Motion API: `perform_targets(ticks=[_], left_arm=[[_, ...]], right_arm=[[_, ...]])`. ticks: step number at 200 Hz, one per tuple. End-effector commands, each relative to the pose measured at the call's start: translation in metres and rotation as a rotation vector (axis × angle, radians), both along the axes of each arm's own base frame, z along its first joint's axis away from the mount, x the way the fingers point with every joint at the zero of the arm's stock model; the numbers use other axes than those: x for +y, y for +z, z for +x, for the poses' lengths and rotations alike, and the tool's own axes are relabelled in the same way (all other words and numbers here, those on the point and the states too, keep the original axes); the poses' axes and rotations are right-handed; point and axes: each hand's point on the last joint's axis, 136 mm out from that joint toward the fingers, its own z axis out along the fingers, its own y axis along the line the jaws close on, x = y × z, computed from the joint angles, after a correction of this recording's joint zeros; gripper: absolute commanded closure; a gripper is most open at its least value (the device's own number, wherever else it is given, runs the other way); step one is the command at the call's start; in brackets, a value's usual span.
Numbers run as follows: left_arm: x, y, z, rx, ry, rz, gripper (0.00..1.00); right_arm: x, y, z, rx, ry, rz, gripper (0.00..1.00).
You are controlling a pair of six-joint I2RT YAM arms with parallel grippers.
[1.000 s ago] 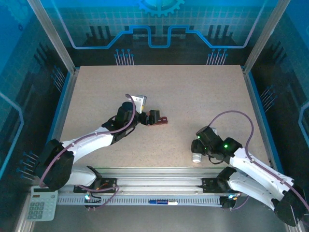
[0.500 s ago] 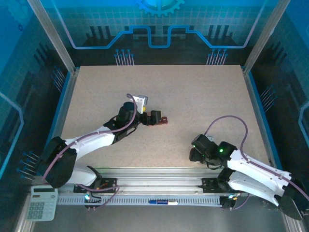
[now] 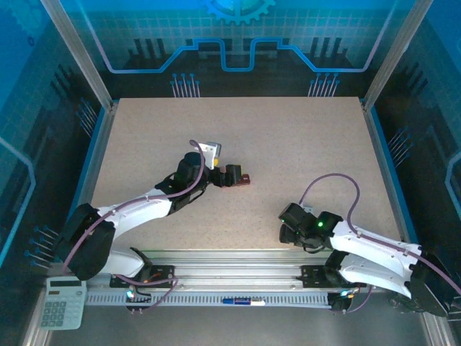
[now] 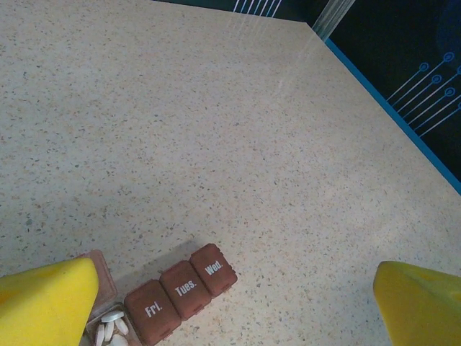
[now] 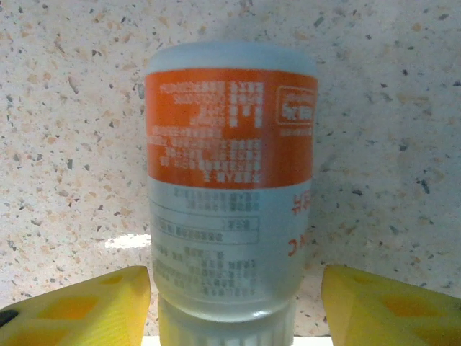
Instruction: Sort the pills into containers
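The containers (image 4: 180, 292) are a reddish-brown strip with shut lids marked Fri., Tues. and Wed. Its end compartment is open and holds white pills (image 4: 112, 328). My left gripper (image 4: 234, 281) hangs open well above the strip, with one yellow finger (image 4: 43, 303) over the open end. In the top view that gripper (image 3: 232, 175) sits mid-table by the strip (image 3: 244, 179). A white pill bottle (image 5: 230, 144) with an orange label lies between my right gripper's (image 5: 236, 281) yellow fingers (image 5: 94, 310), with a narrow gap on each side. The right gripper (image 3: 287, 229) is low near the front edge.
The speckled table (image 3: 288, 137) is bounded by blue side rims and a metal rail (image 3: 230, 261) along the front. A calculator (image 3: 63, 303) lies outside the table at the lower left.
The right arm has dropped and drawn in toward the front edge, covering the bottle in the top view. Its fingers have narrowed around the bottle. The left arm has barely moved.
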Motion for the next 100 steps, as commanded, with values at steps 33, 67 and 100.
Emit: perform_targets(ticks=[33, 67, 100], left_arm=[[-0.007, 0.0037, -0.0004, -0.011, -0.019, -0.027, 0.01], [-0.0069, 0.0028, -0.0009, -0.012, -0.02, -0.027, 0.01], [-0.007, 0.0029, -0.0014, -0.012, -0.021, -0.032, 0.01]], right_arm=[[0.003, -0.0093, -0.0041, 0.016, -0.004, 0.0, 0.39], [0.0006, -0.013, -0.0074, 0.023, -0.01, -0.006, 0.43], [-0.0024, -0.014, -0.0077, 0.02, -0.016, -0.018, 0.51]])
